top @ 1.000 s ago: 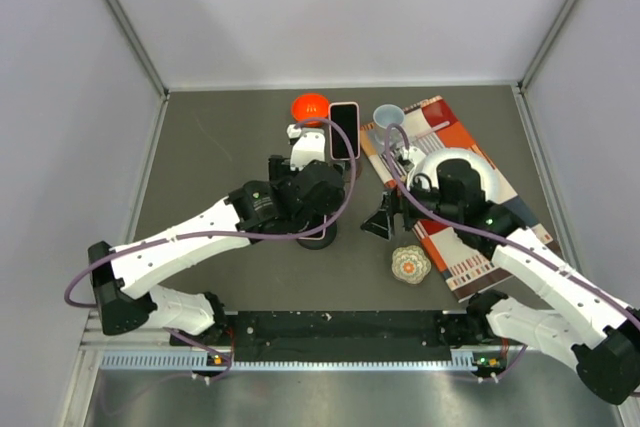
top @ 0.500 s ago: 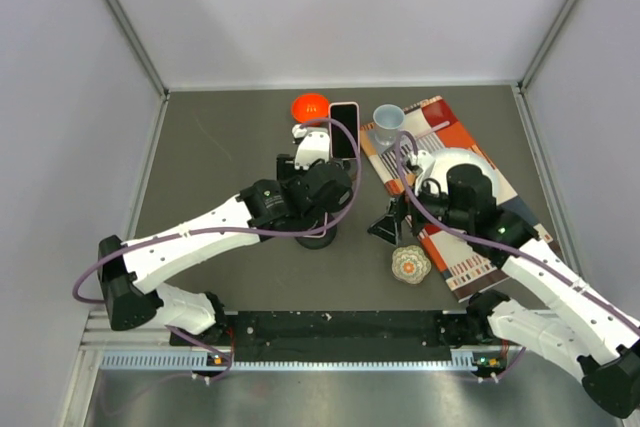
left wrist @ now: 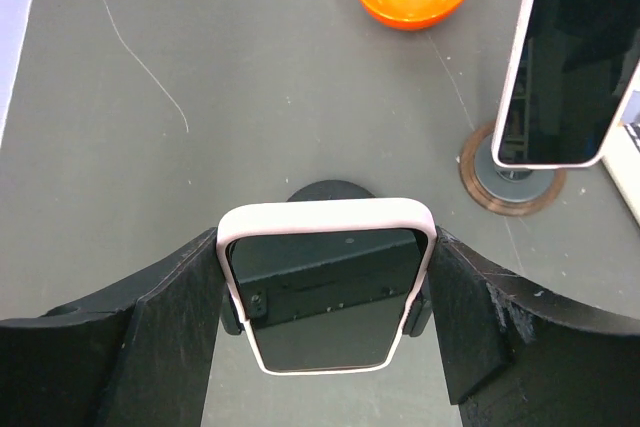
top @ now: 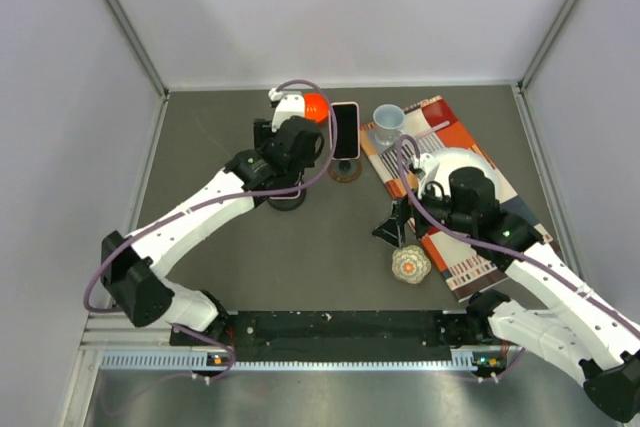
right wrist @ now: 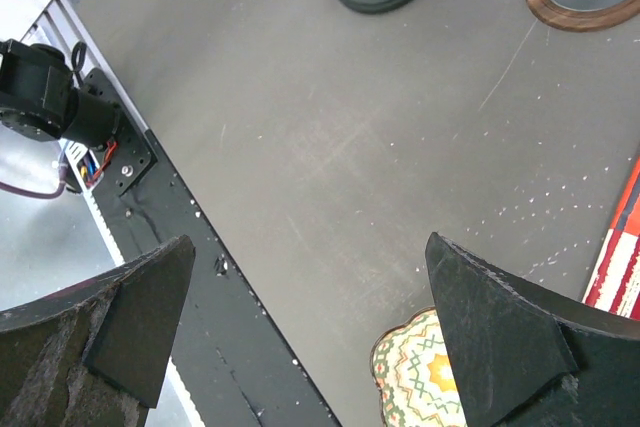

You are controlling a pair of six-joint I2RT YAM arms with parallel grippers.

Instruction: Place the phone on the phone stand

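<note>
A phone in a pink case (left wrist: 325,282) sits between the fingers of my left gripper (left wrist: 327,287), which press on both its long edges. It rests in the side clips of a black phone stand with a round base (left wrist: 330,190). In the top view my left gripper (top: 288,185) hangs over that base (top: 285,203) and the arm hides the phone. A second pink-cased phone (top: 344,130) leans on a wood-rimmed stand (top: 345,170) and also shows in the left wrist view (left wrist: 565,57). My right gripper (top: 392,228) is open and empty above the table.
An orange bowl (top: 313,105) and a pale blue cup (top: 388,117) stand at the back. A patterned mat (top: 470,247) with a white plate (top: 455,159) lies on the right. A patterned round object (top: 410,264) sits by my right gripper. A black rail (top: 340,327) edges the front.
My left arm has swung back and to the left with the phone, and the black stand base has shifted with it from front centre to the left. The right gripper has barely moved.
</note>
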